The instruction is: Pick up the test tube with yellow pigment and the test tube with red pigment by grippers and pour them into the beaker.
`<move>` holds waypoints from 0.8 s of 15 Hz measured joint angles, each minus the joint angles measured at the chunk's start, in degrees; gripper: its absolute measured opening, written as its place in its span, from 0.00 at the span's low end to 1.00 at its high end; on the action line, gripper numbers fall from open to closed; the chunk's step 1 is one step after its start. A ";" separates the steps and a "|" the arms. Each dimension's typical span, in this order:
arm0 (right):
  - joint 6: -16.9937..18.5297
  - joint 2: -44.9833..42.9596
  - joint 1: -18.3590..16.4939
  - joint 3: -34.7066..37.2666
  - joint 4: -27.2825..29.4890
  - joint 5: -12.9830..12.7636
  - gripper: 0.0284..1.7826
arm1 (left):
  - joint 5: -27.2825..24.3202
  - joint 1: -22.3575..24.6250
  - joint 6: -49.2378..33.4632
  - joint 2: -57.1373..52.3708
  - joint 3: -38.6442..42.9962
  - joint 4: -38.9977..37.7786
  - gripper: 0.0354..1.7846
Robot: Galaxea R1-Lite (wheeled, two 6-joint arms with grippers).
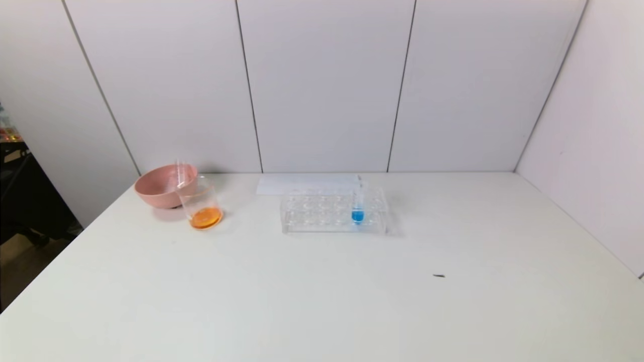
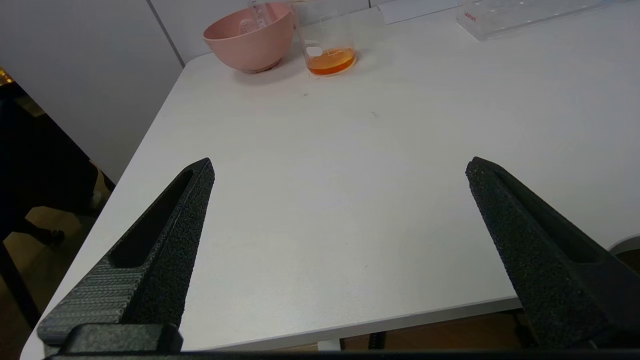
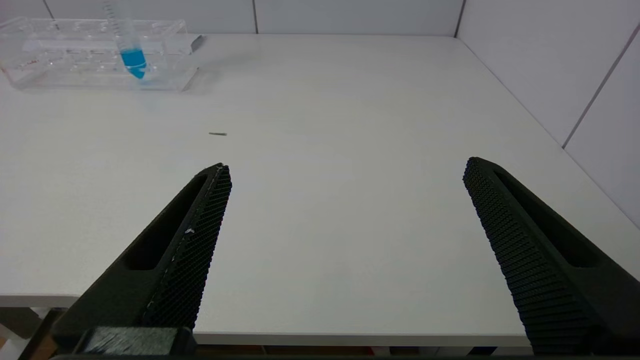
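Overhead first, from the head view: neither arm shows. On the white table (image 1: pixel 322 281) the beaker (image 1: pixel 201 203) stands just in front of, and partly overlapping, the pink bowl (image 1: pixel 163 185), near the far left corner. Orange liquid (image 1: pixel 205 218) lies in the beaker's bottom. A clear tube (image 1: pixel 179 172) leans up out of the bowl, its lower end hidden behind the bowl's wall; whether it holds any pigment cannot be told. Mid-table sits the clear tube rack (image 1: pixel 333 212) with one upright tube of blue liquid (image 1: pixel 357 211) in a hole toward its right end. A white sheet (image 1: pixel 307 184) lies behind the rack, touching it. A small dark speck (image 1: pixel 439 275) lies well to the right.

Next, the left wrist view: the left claw (image 2: pixel 340 167) hangs above the table's near left edge, its two pointed jaws spread wide and holding nothing. Far off stand the bowl (image 2: pixel 248 37) and the beaker (image 2: pixel 327 42); the beaker bears faint white graduation marks and a white patch, too small to read. At the rack's (image 2: pixel 520 12) cut-off corner is small red lettering, illegible.

Last, the right wrist view: the right claw (image 3: pixel 345 167) hangs over the near edge, jaws equally wide and empty. The rack (image 3: pixel 95 52) and blue tube (image 3: pixel 131 47) stand far off, the tube's top cut off.
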 joint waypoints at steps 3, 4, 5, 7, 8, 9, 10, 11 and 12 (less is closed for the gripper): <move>0.00 0.00 0.00 0.00 0.00 0.00 0.95 | 0.01 0.00 0.05 0.00 0.00 0.00 0.99; -0.02 0.00 0.00 -0.02 0.00 0.00 0.95 | 0.01 0.00 0.07 0.00 0.00 -0.02 0.99; 0.00 0.00 0.00 -0.02 0.00 0.00 0.95 | -0.02 0.00 0.07 0.00 0.00 -0.02 0.99; -0.15 0.00 0.00 -0.02 0.00 0.00 0.95 | -0.02 0.00 0.07 0.00 0.00 -0.02 0.99; -0.15 0.00 -0.02 -0.02 0.00 0.00 0.95 | -0.05 0.00 0.05 0.00 0.00 -0.05 0.99; -0.10 0.00 -0.02 -0.02 0.00 0.00 0.95 | -0.05 0.00 0.07 0.00 0.00 -0.05 0.99; -0.05 0.00 0.00 -0.02 0.00 0.02 0.95 | -0.05 0.00 0.07 0.00 0.00 -0.05 0.99; -0.05 0.00 0.00 -0.02 0.00 0.02 0.95 | -0.02 0.00 0.07 0.00 0.00 -0.05 0.99; -0.02 0.00 -0.02 -0.02 0.00 0.00 0.95 | -0.02 0.00 0.05 0.00 0.00 -0.05 0.99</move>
